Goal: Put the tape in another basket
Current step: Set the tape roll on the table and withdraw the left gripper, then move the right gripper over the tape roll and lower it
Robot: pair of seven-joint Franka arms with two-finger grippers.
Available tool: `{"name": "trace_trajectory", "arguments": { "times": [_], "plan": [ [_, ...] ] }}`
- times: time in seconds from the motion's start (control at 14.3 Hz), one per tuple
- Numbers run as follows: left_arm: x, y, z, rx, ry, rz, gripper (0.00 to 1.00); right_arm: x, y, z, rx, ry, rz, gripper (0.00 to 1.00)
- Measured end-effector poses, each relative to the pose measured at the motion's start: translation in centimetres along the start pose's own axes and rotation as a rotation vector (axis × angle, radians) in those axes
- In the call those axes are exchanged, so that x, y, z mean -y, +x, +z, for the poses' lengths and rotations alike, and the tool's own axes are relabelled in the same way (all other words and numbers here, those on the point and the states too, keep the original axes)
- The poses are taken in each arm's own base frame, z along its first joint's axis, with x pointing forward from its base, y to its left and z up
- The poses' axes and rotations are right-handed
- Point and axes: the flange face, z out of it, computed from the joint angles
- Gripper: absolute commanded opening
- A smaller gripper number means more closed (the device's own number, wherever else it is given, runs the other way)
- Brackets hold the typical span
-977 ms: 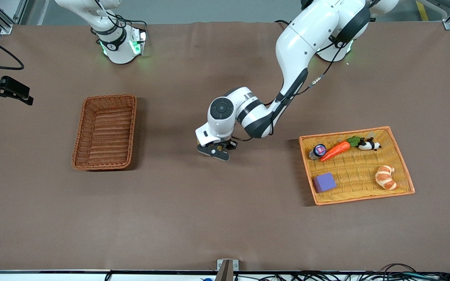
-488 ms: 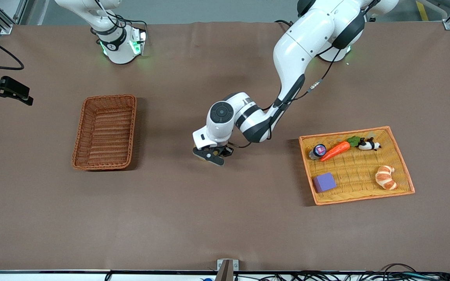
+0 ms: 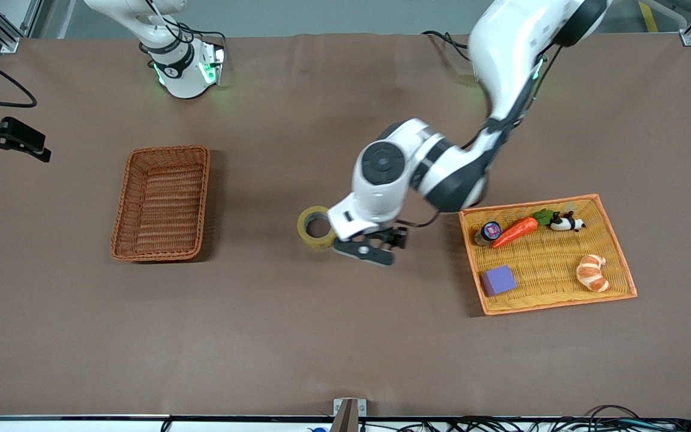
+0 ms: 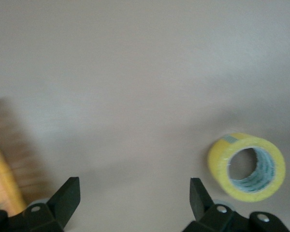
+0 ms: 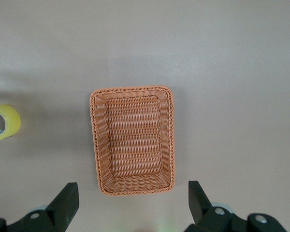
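Note:
The tape (image 3: 303, 227), a yellowish roll with a large round hole, rests on the brown table between the wicker basket and the yellow tray. It also shows in the left wrist view (image 4: 216, 162) and the right wrist view (image 5: 12, 122). My left gripper (image 3: 369, 249) is open and empty, raised just beside the tape toward the tray; its fingers are wide apart in its wrist view (image 4: 135, 188). The reddish-brown basket (image 3: 201, 198) is empty (image 5: 170, 140). My right gripper (image 5: 132, 193) is open and empty, waiting high over the table by the basket.
The flat yellow tray with an orange rim (image 3: 469, 255) sits toward the left arm's end. It holds a carrot (image 3: 516, 231), a purple block (image 3: 498, 279), a croissant (image 3: 592, 273), a small jar (image 3: 488, 232) and a panda toy (image 3: 566, 222).
My left gripper has let go of the tape, risen and moved toward the yellow tray. The tape now rests uncovered on the table. The right arm has not moved.

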Motion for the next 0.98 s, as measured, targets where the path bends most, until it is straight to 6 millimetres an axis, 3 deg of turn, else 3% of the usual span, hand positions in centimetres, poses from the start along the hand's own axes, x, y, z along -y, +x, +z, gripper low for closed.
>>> {"name": "trace_trajectory", "arguments": {
  "times": [0.14, 0.28, 0.42, 0.56, 0.77, 0.98],
  "plan": [
    [5.8, 0.5, -5.0, -0.035, 0.016, -0.071, 1.0, 0.2, 0.0, 0.3, 0.01, 0.0, -0.006, 1.0],
    [12.5, 0.6, -8.7, -0.066, 0.023, -0.149, 1.0, 1.8, 0.0, 0.7, 0.017, 0.0, -0.037, 1.0],
    [19.0, 0.1, -11.6, -0.08, -0.004, -0.177, 1.0, 4.0, 0.1, 1.8, 0.033, -0.002, -0.075, 1.0],
    [24.1, -1.0, -13.3, -0.081, -0.018, -0.177, 1.0, 5.4, 0.7, 4.3, 0.033, -0.002, -0.101, 1.0],
    [28.1, -3.2, -15.6, -0.093, -0.001, -0.182, 1.0, 7.5, 1.7, 9.9, 0.033, -0.003, -0.129, 1.0],
    [30.0, -4.8, -18.3, -0.121, 0.013, -0.213, 1.0, 12.0, 1.3, 16.2, 0.039, -0.006, -0.163, 1.0]
  ]
}}
